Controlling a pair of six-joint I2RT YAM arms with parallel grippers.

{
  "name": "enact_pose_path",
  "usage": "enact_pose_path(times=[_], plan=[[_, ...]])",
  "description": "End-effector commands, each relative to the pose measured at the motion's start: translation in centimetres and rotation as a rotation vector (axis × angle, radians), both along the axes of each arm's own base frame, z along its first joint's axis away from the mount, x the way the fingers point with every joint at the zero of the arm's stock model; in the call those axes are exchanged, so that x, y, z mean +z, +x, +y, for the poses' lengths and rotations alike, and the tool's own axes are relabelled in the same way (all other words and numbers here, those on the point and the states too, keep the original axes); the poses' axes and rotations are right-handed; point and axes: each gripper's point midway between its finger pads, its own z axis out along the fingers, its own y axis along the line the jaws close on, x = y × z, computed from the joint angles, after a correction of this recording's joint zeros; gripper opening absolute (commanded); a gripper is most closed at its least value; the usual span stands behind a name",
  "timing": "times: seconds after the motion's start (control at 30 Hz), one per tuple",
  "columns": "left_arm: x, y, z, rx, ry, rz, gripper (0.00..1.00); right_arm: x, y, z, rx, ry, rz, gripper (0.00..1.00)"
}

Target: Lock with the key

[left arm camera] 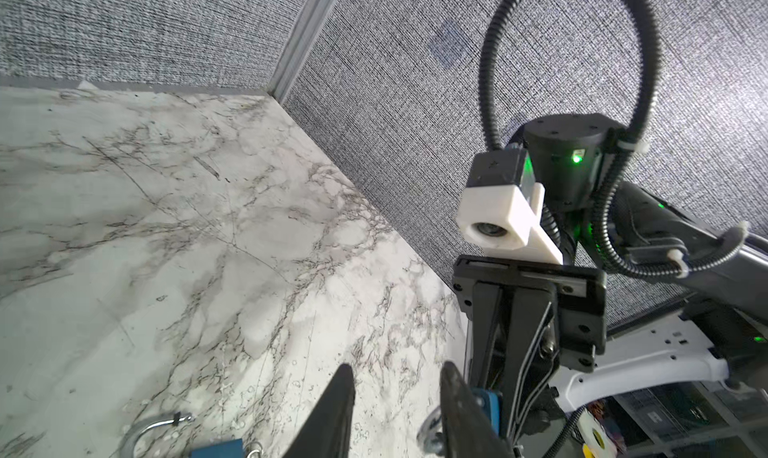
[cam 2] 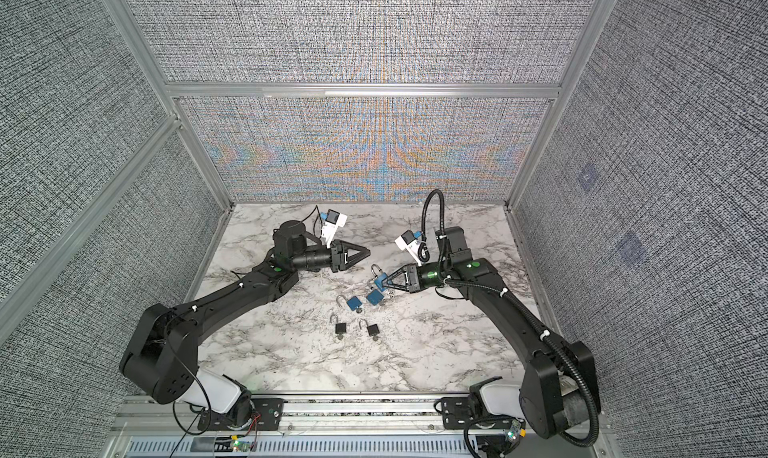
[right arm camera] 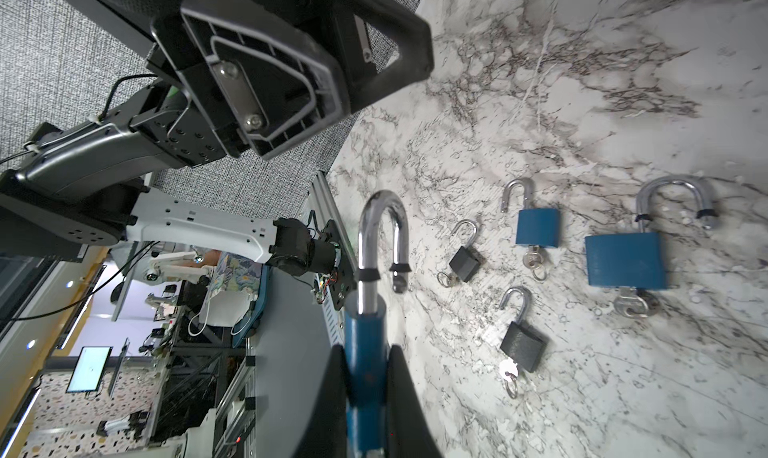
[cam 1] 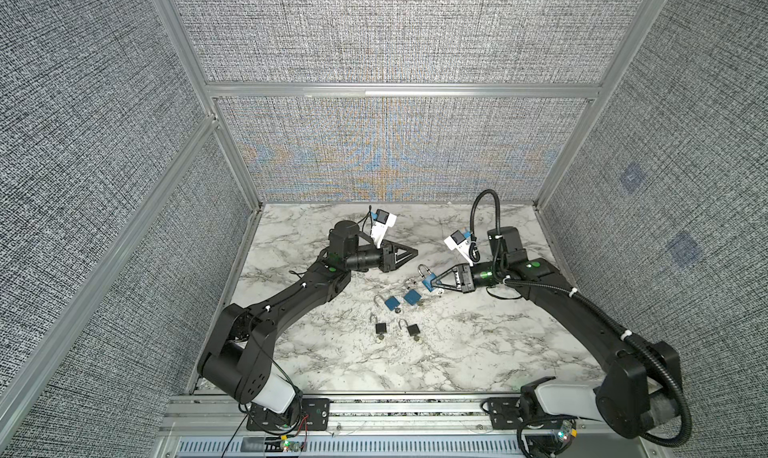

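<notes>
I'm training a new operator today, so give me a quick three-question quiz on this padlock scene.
1. True or false: the right gripper is shut on a blue padlock.
2. How many loose padlocks lie on the table? A three, B four, C six.
3. Fill in: the left gripper holds ____.
Key: 1 true; 2 B; 3 nothing.

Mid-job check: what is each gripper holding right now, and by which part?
Right gripper clamps a blue padlock by its body, with the open shackle sticking out in front. Left gripper is open and holds nothing.
</notes>
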Motion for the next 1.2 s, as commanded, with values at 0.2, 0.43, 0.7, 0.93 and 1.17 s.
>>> enact_pose_path(times=[0.2,0.43,0.7,0.93,1.17], plan=[[0.0,-3.1,-0.7,-0.182,-0.051,0.02,0.31,0.2,-1.2,0.1,0.055,0.025,0.036,0.0],[-0.7,-3.8,-1.4,-0.225,-0.047,0.05,0.31,0.1,-1.0,0.2,0.055,0.023,0.045,0.0],[-1.1,-4.0,-1.3,-0.225,-0.037,0.055,0.21,-0.1,-0.9,0.2,0.055,0.019,0.048,0.0],[-1.6,-4.2,-0.9,-0.205,-0.016,0.054,0.16,0.1,-0.8,0.3,0.051,0.021,0.047,0.0],[-2.1,-4.2,-0.9,-0.197,-0.011,0.061,0.11,0.7,-0.8,0.5,0.052,0.031,0.041,0.0]])
